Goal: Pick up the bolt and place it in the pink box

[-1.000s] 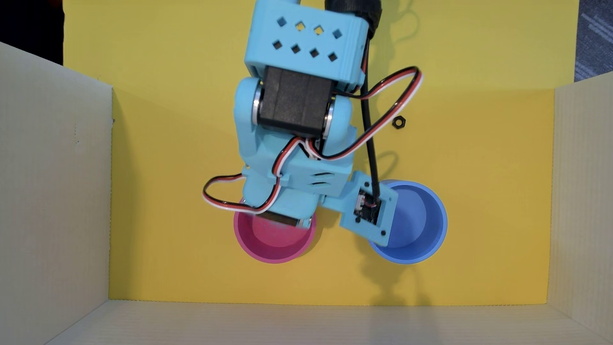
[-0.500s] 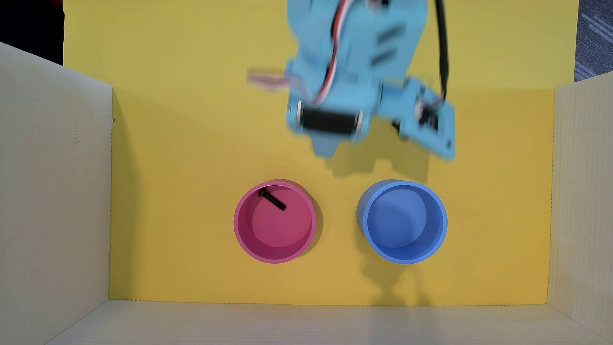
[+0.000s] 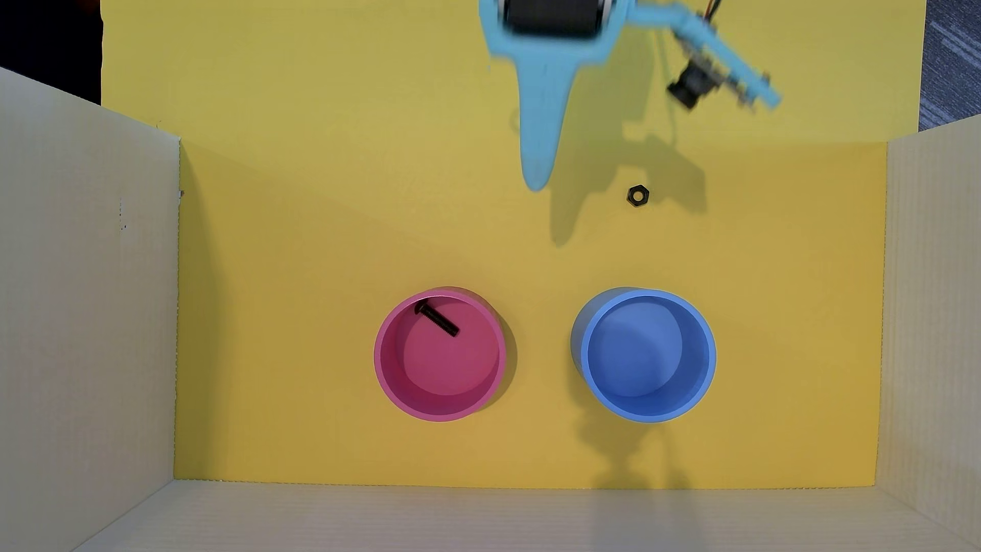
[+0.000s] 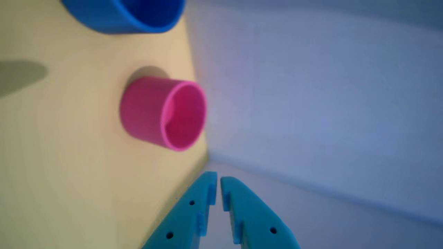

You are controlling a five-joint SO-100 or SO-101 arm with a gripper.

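The gripper (image 4: 218, 180) has its two fingers pressed almost together with nothing between them; the overhead view cuts off its upper part and blurs it. The bolt (image 3: 436, 318) lies inside the pink box (image 3: 383, 366), near its far-left wall. In the wrist view the cup's wall hides it. The nut (image 3: 637, 195) lies apart on the yellow floor (image 3: 297, 255).

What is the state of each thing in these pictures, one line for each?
bolt: lying inside the pink box, released.
pink box: upright, holds the bolt.
blue container: upright, empty.
nut: lying flat on the yellow floor, untouched.
pincer: nearly shut, holds nothing, away from the boxes.
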